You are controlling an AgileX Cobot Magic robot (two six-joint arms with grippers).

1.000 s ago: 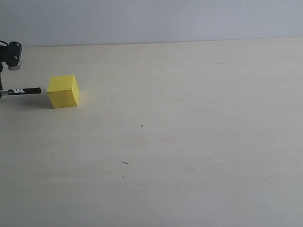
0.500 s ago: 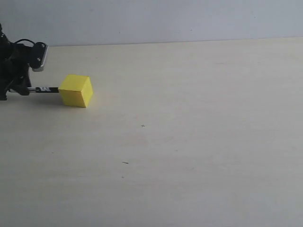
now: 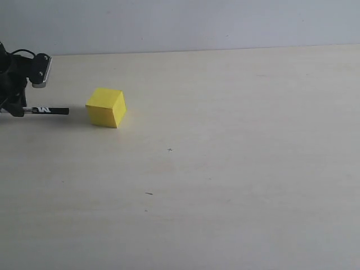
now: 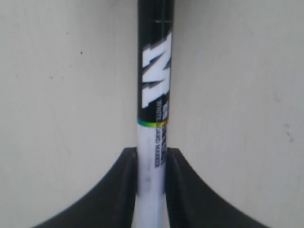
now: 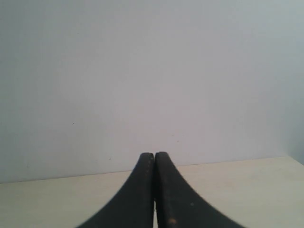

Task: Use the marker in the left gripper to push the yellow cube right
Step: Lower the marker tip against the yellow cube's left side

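The yellow cube [image 3: 106, 107] sits on the pale table [image 3: 225, 169] at the left, slightly turned. The marker [image 3: 48, 111] lies level and points at the cube's left face, its black tip a short gap away from it. My left gripper [image 3: 19, 108] at the left edge is shut on the marker's white barrel. In the left wrist view the marker [image 4: 154, 95] runs out from between the black fingers [image 4: 118, 190] of the left gripper [image 4: 152, 164]; the cube is out of that view. My right gripper [image 5: 154, 157] is shut and empty, facing a wall.
The table's far edge meets a grey wall [image 3: 197, 22]. A few small dark specks [image 3: 148, 193] mark the tabletop right of and in front of the cube. The right arm is outside the exterior view.
The cube has slid to the right across both steps and turned a little. The left gripper came in with the marker against the cube, then drew back left, leaving a gap.
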